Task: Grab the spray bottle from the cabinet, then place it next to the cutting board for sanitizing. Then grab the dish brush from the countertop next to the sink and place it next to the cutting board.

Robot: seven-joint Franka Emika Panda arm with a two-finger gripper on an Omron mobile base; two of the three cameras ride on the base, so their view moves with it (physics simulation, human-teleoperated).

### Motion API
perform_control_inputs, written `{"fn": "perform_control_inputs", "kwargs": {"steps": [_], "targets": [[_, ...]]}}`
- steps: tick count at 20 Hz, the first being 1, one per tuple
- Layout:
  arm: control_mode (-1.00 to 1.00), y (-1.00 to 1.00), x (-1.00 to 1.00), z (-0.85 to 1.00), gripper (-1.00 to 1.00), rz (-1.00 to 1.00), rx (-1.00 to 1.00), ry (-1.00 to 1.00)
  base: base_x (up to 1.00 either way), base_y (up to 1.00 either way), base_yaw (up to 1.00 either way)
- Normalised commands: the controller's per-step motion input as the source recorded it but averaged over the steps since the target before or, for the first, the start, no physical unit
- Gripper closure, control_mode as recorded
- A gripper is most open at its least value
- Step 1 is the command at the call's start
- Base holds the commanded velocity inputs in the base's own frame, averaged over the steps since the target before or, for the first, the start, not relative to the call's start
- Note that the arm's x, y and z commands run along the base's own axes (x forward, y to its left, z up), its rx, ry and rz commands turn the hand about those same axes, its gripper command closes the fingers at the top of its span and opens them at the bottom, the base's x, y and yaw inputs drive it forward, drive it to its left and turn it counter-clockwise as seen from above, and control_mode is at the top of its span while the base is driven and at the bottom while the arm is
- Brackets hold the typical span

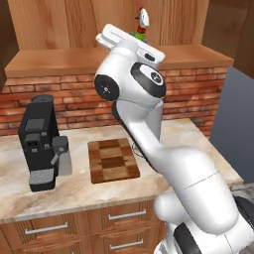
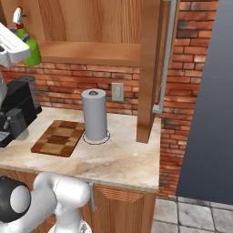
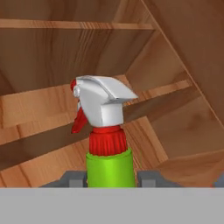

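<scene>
The lime-green spray bottle, with its white trigger head and red nozzle, stands upright between my gripper's fingertips, which press on its neck from both sides. In the left base view the spray bottle pokes up behind my raised hand, at the front of the cabinet shelf. The spray bottle overlaps the shelf's front edge in the right base view. The checkered cutting board lies on the beige countertop below. The dish brush and the sink are out of view.
A black coffee machine stands left of the board. A grey paper towel roll stands to the board's right, near an open wooden cabinet door. My white arm rises over the board's right side. Drawers with metal handles sit below the counter.
</scene>
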Motion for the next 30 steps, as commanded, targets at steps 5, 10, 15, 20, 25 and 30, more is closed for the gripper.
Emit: {"fn": "perform_control_inputs", "kwargs": {"steps": [5,10,15,20,25,30], "targets": [[-1.0,-1.0,-0.86,-0.28,1.0,0.03,0.05,0.0,0.0,0.0,0.0],[-1.0,-0.88,-0.69,-0.43,1.0,0.19,0.0,0.0,0.0,0.0,0.0],[-1.0,-0.98,-0.62,-0.53,1.0,0.33,0.0,0.0,0.0,0.0,0.0],[-1.0,-0.58,-0.4,-0.75,1.0,0.3,0.01,-0.01,0.0,0.0,0.0],[-1.0,-0.06,-0.03,-0.74,1.0,0.18,0.0,0.01,0.0,0.0,0.0],[-1.0,-0.05,0.0,-0.61,1.0,0.17,0.0,0.0,0.0,0.0,0.0]]}}
